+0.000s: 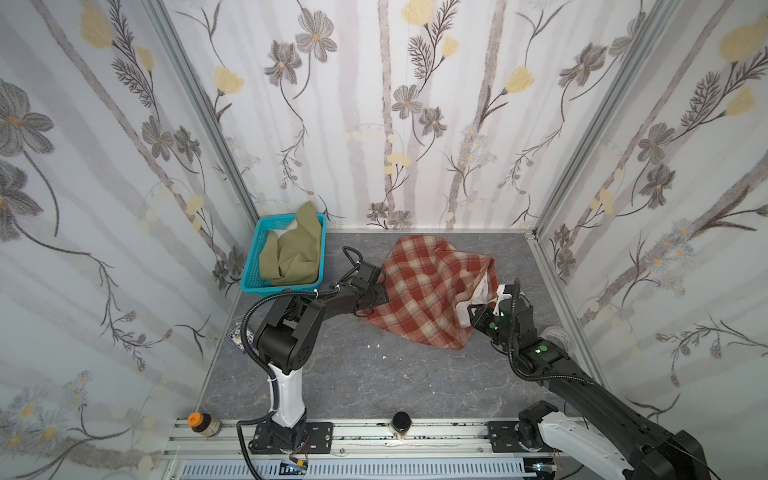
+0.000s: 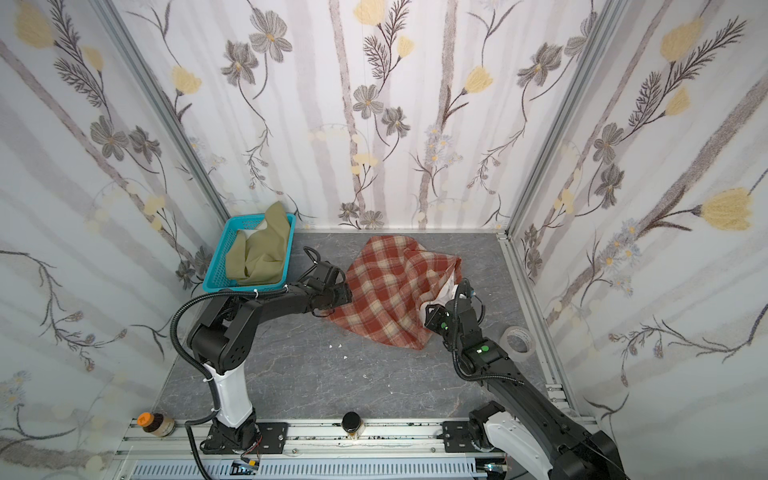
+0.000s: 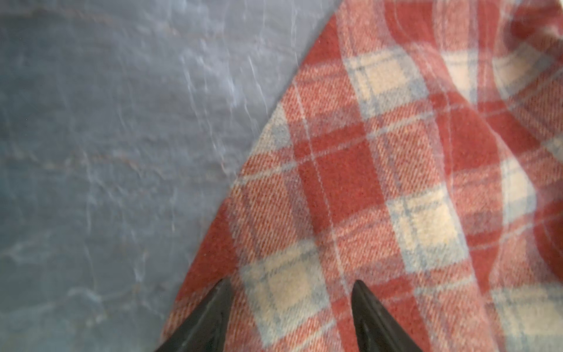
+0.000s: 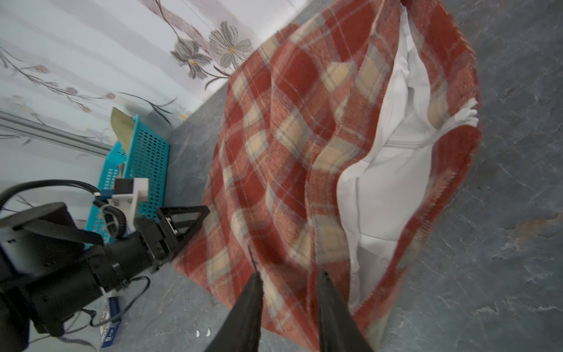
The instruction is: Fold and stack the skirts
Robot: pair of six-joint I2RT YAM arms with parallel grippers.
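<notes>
Left rear: olive skirt (image 1: 295, 257) heaped in the turquoise basket (image 1: 249, 266). Centre: plaid skirt (image 1: 424, 291) lying rumpled on the grey table (image 1: 374, 374), with the left gripper (image 3: 291, 286) at its left edge, jaws wide over the cloth. Right: right gripper (image 4: 289, 274), jaws narrow, pinching a plaid fold beside the white lining (image 4: 396, 183).

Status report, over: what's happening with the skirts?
Left end effector open at edge of rust-red and cream plaid skirt. Right end effector at its white-lined side, grip unclear. Olive-green skirt in turquoise mesh basket. Nothing blocking.
</notes>
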